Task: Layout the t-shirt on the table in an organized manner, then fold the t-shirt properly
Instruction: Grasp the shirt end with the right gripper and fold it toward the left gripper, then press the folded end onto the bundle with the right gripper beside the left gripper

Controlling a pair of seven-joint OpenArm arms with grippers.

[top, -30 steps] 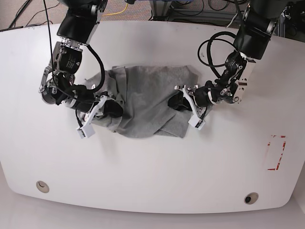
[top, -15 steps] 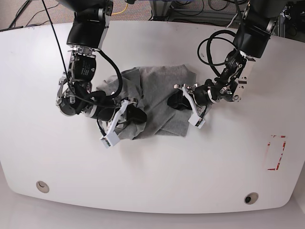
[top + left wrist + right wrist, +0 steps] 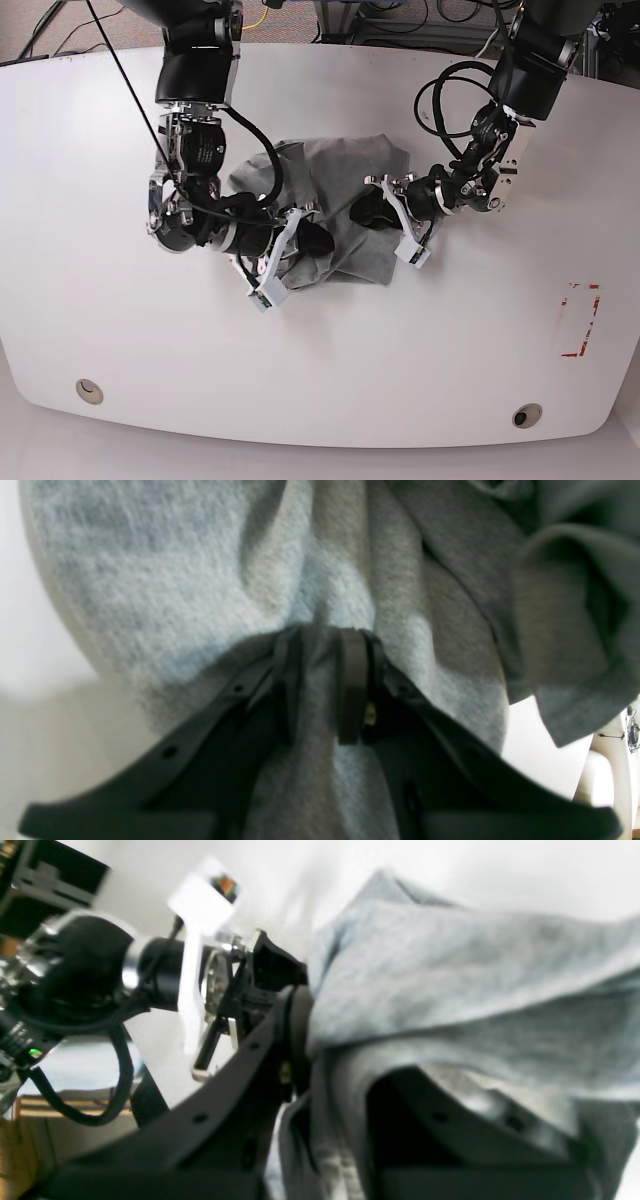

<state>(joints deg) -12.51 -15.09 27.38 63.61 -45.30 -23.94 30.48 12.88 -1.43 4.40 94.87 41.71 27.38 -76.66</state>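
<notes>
The grey t-shirt (image 3: 345, 185) lies bunched in a crumpled heap on the white table (image 3: 320, 380). My right gripper (image 3: 305, 240), on the base view's left, is shut on the shirt's lower left part. In the right wrist view the right gripper (image 3: 320, 1050) pinches fabric that drapes over its black fingers (image 3: 295, 1010). From the other side my left gripper (image 3: 372, 212) is shut on the shirt's right edge. The left wrist view shows the left gripper (image 3: 320, 650) clamping a fold of the t-shirt (image 3: 200, 580). No lettering shows.
A red tape rectangle (image 3: 580, 320) marks the table's right side. Two round grommets (image 3: 89, 390) (image 3: 526, 415) sit near the front edge. Cables and equipment lie beyond the far edge. My left arm's wrist (image 3: 150, 975) shows close by in the right wrist view.
My right gripper has swept toward the table's centre, dragging the shirt's left side with it and bunching the cloth narrower. The left gripper has stayed in place.
</notes>
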